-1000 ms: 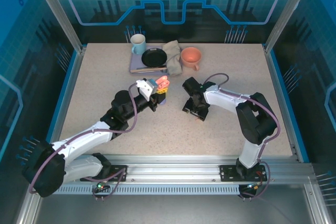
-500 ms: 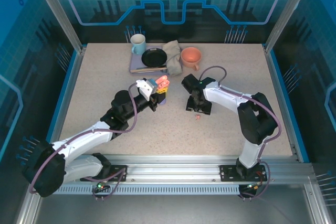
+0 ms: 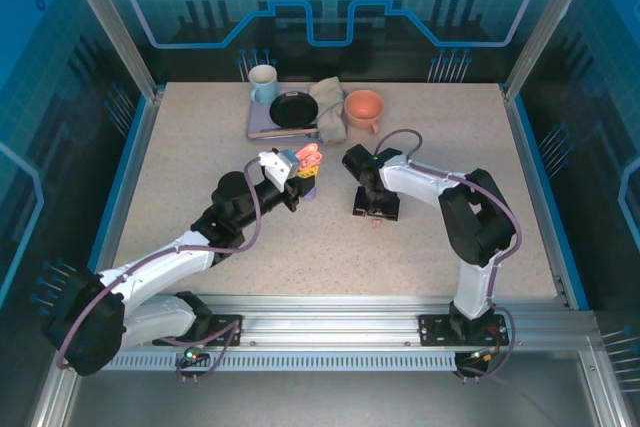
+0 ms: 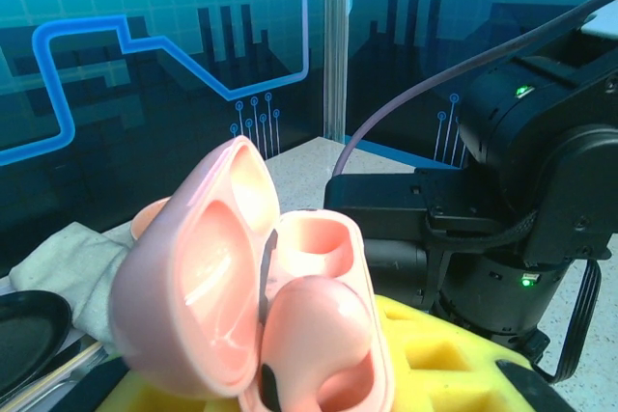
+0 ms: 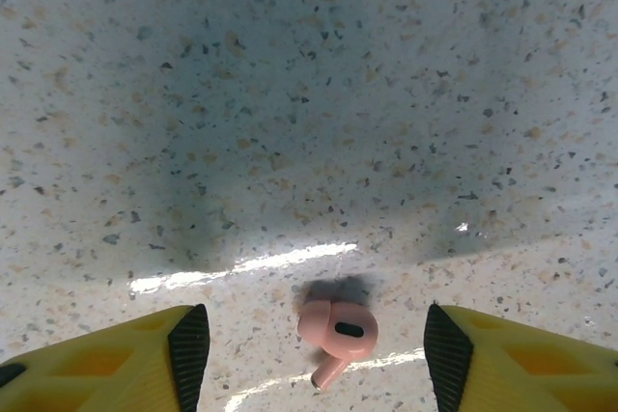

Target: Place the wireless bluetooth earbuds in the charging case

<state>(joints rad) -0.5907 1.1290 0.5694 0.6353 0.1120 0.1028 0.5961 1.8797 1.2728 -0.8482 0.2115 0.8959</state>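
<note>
Holding the pink charging case (image 4: 253, 320) up off the table (image 3: 190, 147), the left gripper (image 3: 297, 175) is pressed tight on the case's base. The lid is swung back, so the sockets face up and toward the other arm. One socket looks filled by a rounded pink shape. The socket behind it is bare, probably kept free for the next piece. To the right of the case and lower, down on the table, a lone pink earbud (image 5: 336, 327) lies flat on its side. The right gripper (image 5: 316, 346) hangs directly over it. Its yellow fingers (image 5: 106, 359) are spread on either side without touching, placed, I judge, to close on it and carry it left to the case.
</note>
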